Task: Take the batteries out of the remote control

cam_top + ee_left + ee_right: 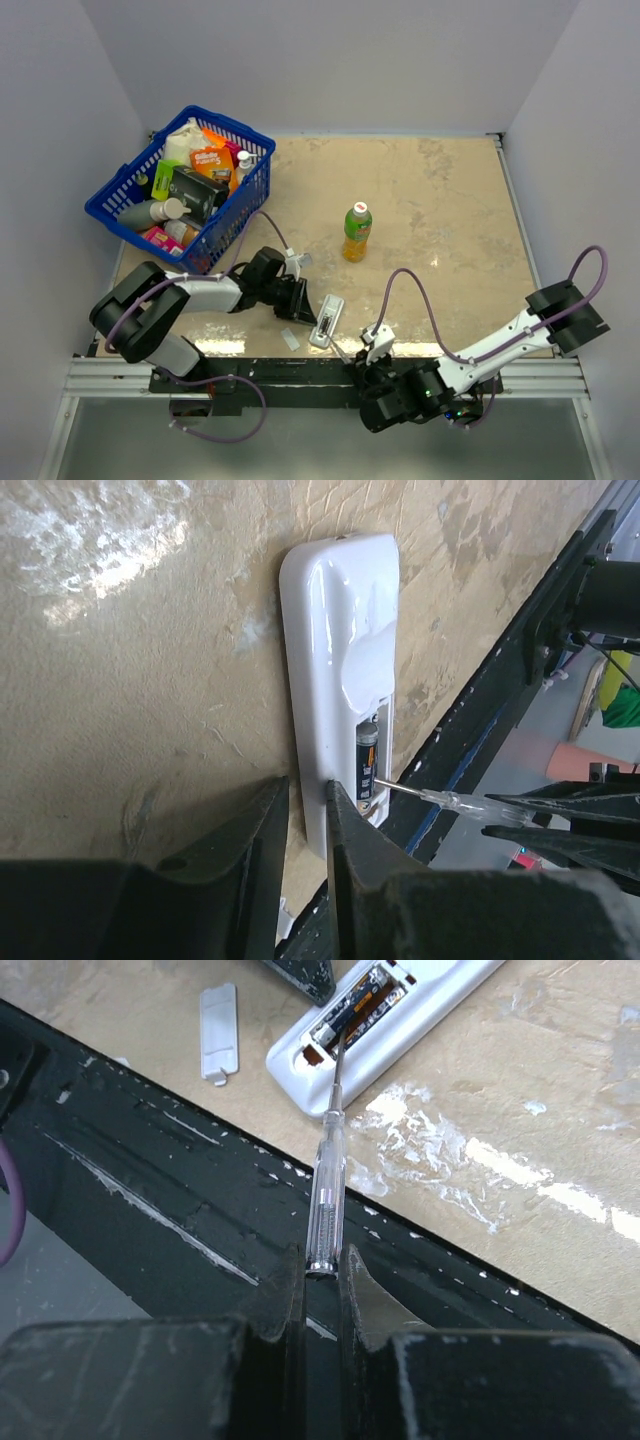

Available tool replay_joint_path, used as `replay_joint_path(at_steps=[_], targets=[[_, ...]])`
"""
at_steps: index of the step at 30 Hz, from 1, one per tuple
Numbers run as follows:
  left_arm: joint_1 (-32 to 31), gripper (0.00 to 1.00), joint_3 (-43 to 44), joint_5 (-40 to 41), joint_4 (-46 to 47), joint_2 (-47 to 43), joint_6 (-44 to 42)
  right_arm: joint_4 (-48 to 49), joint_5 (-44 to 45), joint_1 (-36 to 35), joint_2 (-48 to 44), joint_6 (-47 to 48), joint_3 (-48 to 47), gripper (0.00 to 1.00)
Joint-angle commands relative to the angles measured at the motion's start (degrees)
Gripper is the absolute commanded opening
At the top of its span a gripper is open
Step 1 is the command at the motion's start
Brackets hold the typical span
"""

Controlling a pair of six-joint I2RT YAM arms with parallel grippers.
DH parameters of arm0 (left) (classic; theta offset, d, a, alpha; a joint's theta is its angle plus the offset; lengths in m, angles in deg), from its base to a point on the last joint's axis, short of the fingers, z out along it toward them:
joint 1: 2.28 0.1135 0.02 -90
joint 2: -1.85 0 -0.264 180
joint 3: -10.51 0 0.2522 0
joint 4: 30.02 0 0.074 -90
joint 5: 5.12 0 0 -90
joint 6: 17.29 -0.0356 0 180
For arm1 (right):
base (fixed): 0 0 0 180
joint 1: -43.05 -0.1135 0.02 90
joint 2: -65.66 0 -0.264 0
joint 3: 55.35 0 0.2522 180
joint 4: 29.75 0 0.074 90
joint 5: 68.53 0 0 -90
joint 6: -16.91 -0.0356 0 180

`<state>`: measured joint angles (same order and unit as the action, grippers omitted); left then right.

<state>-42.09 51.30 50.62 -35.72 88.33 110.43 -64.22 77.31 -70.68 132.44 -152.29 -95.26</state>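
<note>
The white remote control [327, 322] lies on the table near the front edge, with its battery compartment open. A dark battery [366, 765] sits in the recess and also shows in the right wrist view [355, 1010]. My left gripper [308, 790] is closed on the remote's [335, 630] near side edge, next to the compartment. My right gripper [322, 1260] is shut on a clear-handled screwdriver [328, 1180]. The screwdriver's metal tip touches the battery in the compartment. In the top view the left gripper [308, 312] is just left of the remote and the right gripper [362, 362] is at the table's front edge.
The small flat white battery cover [219, 1030] lies loose beside the remote, also in the top view [290, 340]. A green bottle [357, 232] stands mid-table. A blue basket [110, 205] full of items is at the back left. A black rail [150, 1160] runs along the front edge.
</note>
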Motion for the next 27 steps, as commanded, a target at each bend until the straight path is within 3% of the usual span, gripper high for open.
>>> replay_joint_path(at_steps=[1,7,14,23,27], targets=[[-0.3,0.25,-0.9,10.5,-4.0,4.1,-2.3,-5.1,0.4,0.2,-3.1,-1.0,0.5,0.00],[-0.3,0.25,-0.9,11.6,-4.4,4.5,-2.0,1.4,-1.8,0.1,-3.2,-2.7,5.3,0.00],[-0.3,0.26,-0.5,11.6,-4.5,3.7,-1.3,2.0,-2.4,0.2,3.4,-1.5,1.5,0.00],[-0.4,0.30,1.6,10.8,-5.9,1.5,-1.3,2.0,0.3,0.2,-4.3,4.6,2.2,0.00],[-0.3,0.34,3.8,11.5,-7.7,-0.4,-1.7,-3.4,3.3,0.2,-8.2,5.7,-1.0,0.00]])
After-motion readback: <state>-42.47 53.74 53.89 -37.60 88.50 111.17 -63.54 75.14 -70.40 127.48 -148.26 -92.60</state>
